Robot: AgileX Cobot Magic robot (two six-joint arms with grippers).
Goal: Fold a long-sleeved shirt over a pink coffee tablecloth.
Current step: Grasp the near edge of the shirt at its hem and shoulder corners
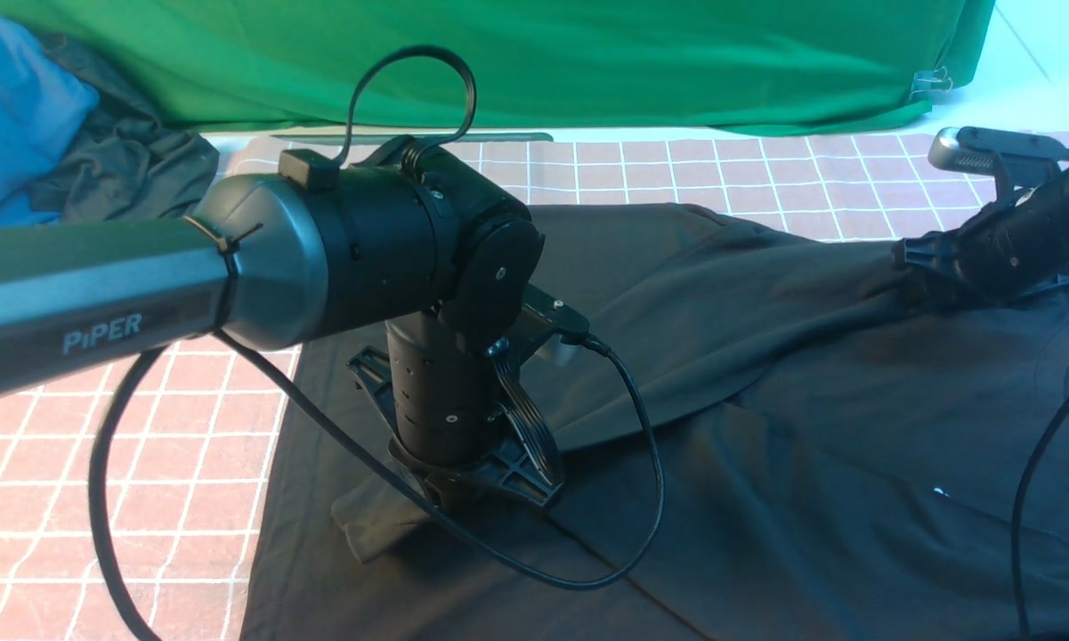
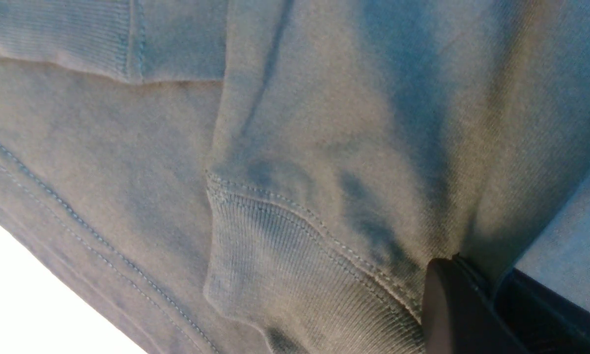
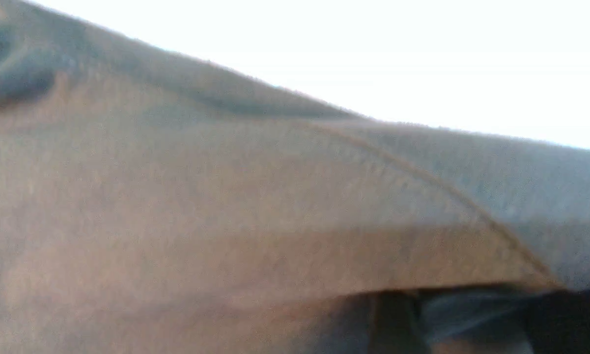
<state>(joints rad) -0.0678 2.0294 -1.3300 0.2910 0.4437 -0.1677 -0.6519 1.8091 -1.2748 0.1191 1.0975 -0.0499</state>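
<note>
The long-sleeved shirt point(image 1: 765, 427) lies spread beneath both grippers on the pink coffee tablecloth point(image 1: 142, 445). The left gripper point(image 1: 463, 485) points down, pinched together on the sleeve cuff point(image 2: 295, 275). The right gripper point(image 1: 912, 258) touches a raised fold; I cannot tell whether it is apart or together.

Black long-sleeved shirt point(image 1: 765, 401) showing a scrap of white print at 3 o'clock, dusty-pink tablecloth point(image 1: 721, 178) carrying a thin white grid of squares, plain bright green cloth point(image 1: 587, 53) running along 12 o'clock, blue garment point(image 1: 9, 107) and dark grey garment point(image 1: 125, 160) lying at 10 o'clock.
</note>
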